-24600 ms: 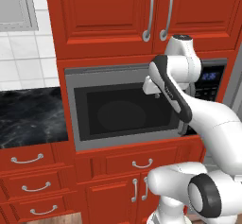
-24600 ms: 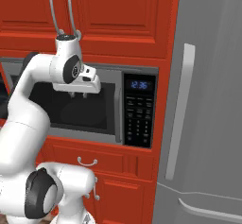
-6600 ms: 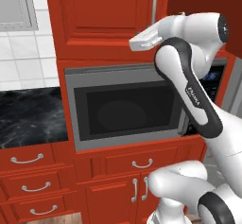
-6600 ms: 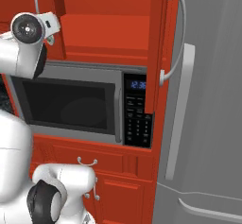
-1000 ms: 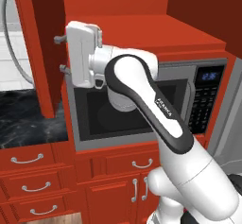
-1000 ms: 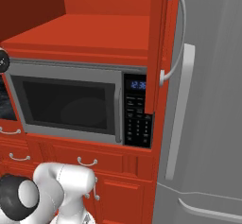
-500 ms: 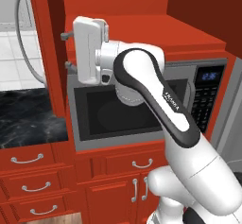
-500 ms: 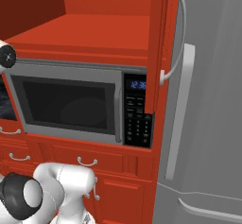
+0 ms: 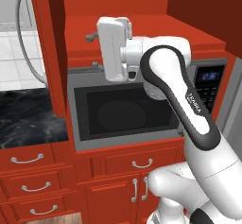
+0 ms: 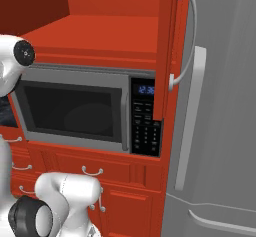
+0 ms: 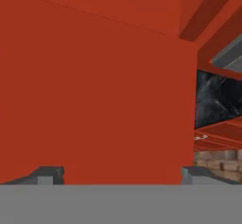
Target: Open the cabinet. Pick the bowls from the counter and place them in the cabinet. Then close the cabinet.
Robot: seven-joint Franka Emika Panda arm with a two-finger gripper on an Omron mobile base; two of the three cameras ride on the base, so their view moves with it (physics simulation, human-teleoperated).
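Observation:
The red cabinet (image 9: 118, 29) stands open above the microwave, its shelf bare. Its left door (image 9: 47, 53) is swung out edge-on, silver handle (image 9: 23, 34) facing away. The right door (image 10: 169, 46) hangs open beside the fridge with its handle (image 10: 189, 36). My gripper (image 9: 92, 51) sits in front of the cabinet's opening, pointing left at the left door, open with nothing between its fingers. In the hand view my gripper (image 11: 123, 175) faces the door's red panel (image 11: 94, 90) from close by. The black counter (image 9: 28, 124) lies lower left. The bowls are out of view.
A steel microwave (image 9: 127, 114) is built in under the cabinet, with red drawers (image 9: 28, 159) and doors below. A grey fridge (image 10: 220, 131) fills the right side. White wall tiles (image 9: 14, 53) rise behind the counter.
My hand has drawn back to the right, away from the left door. The jaws have stayed wide apart, and both doors remain open.

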